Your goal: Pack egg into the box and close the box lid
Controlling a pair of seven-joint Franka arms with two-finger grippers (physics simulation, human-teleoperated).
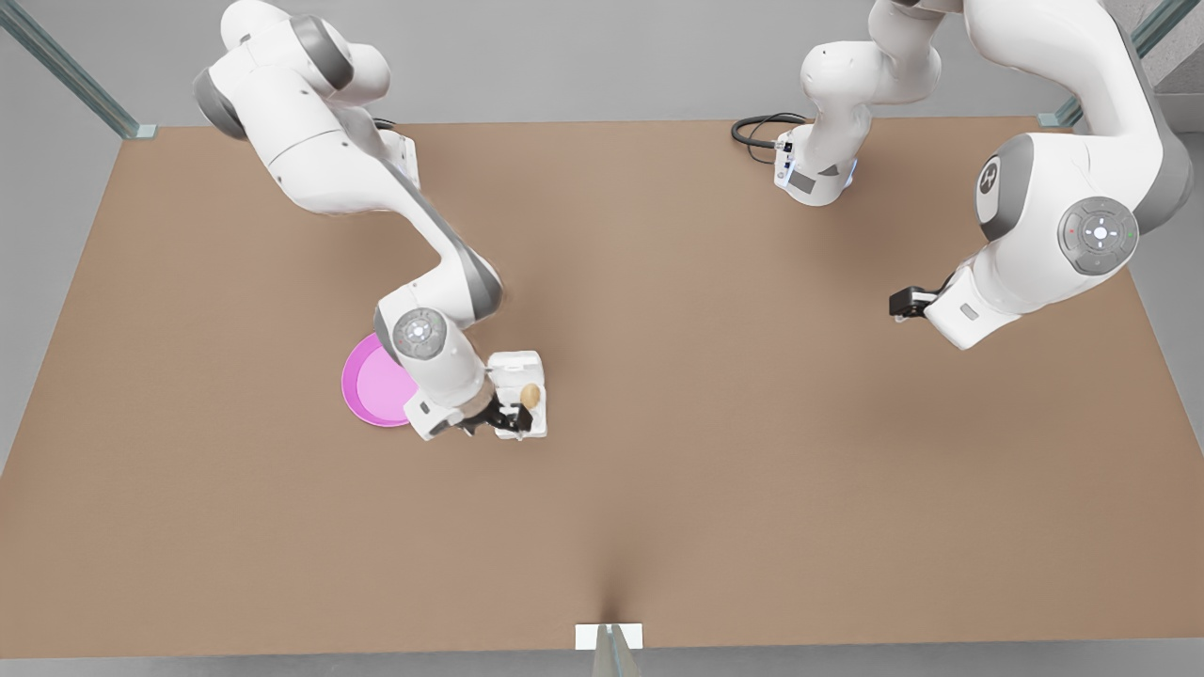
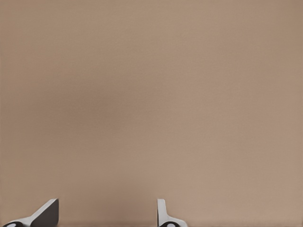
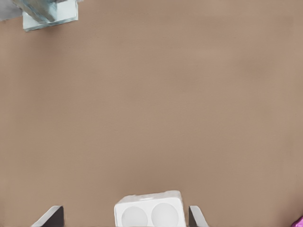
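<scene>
Resting in the box (image 1: 523, 395), the egg (image 1: 530, 396) sits just beside the empty, wide-open right gripper (image 1: 508, 420); the left gripper (image 1: 901, 303), parted and empty, waits well apart.

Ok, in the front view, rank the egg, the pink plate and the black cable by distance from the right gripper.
From the right gripper, over the box:
1. Egg, beside it in a cup.
2. Pink plate, toward the front view's left.
3. Black cable, at the far edge.

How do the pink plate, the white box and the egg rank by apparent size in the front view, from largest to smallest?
1. Pink plate, though the arm covers part of it.
2. Box, lid open.
3. Egg, clearly the smallest, by the right gripper.
</scene>
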